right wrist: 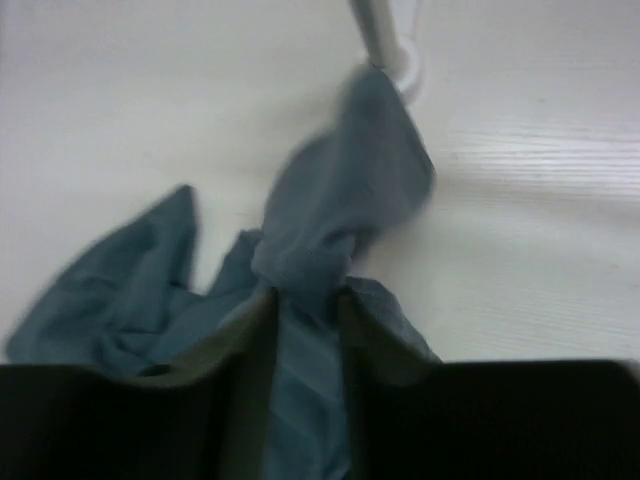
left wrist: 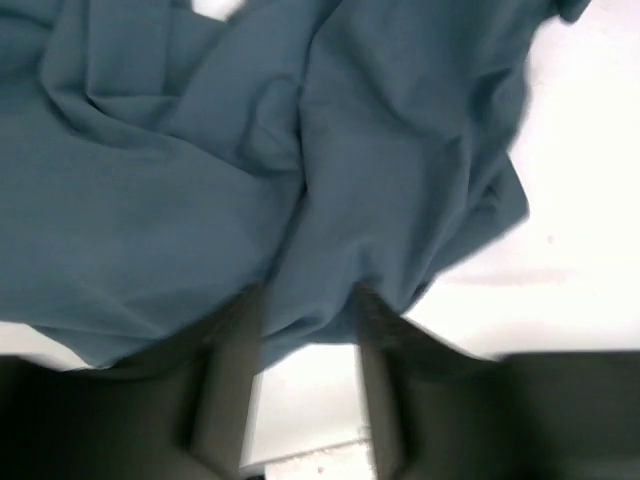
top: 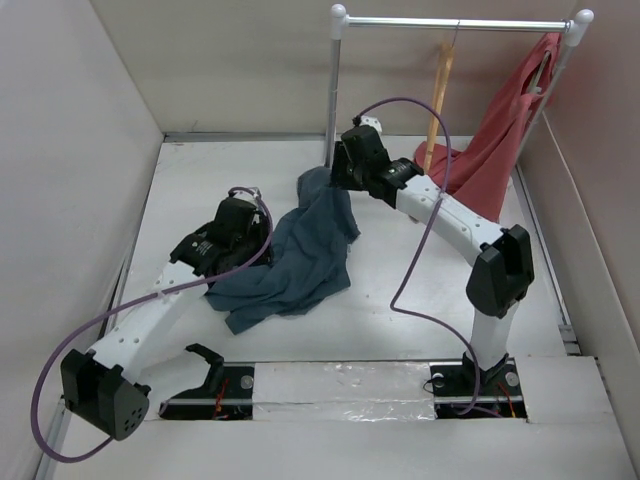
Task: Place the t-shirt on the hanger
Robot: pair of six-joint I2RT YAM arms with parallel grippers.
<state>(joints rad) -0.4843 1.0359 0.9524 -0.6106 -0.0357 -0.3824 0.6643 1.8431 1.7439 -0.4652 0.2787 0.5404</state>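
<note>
White tabletop (top: 400, 300) fills the space between pale walls, and at its far edge we see a white metal rail (top: 455, 22) on two uprights. From that rail hang the hanger (top: 437, 100), bare and light tan, and just to its right a coral-red garment (top: 500, 140).

Well below the hanger, the t-shirt (top: 290, 260) lies crumpled on the table between our two arms. Most of it is spread flat, while its far corner is drawn up into a peak beside the rail's left upright (top: 331, 100).

Our right gripper (top: 335, 175) is open at that peak. In the right wrist view its fingers (right wrist: 255, 370) are apart over a twisted rope of slate-blue cloth (right wrist: 340, 200) that rises between them, and the foot of the upright (right wrist: 385, 40) stands just behind.

Our left gripper (top: 258, 222) hovers at the shirt's left edge. In the left wrist view its fingers (left wrist: 225, 380) stand apart with a fold of the hem (left wrist: 310, 310) just beyond their tips. The cloth fans out in creases ahead of them, and bare table shows at the right.
</note>
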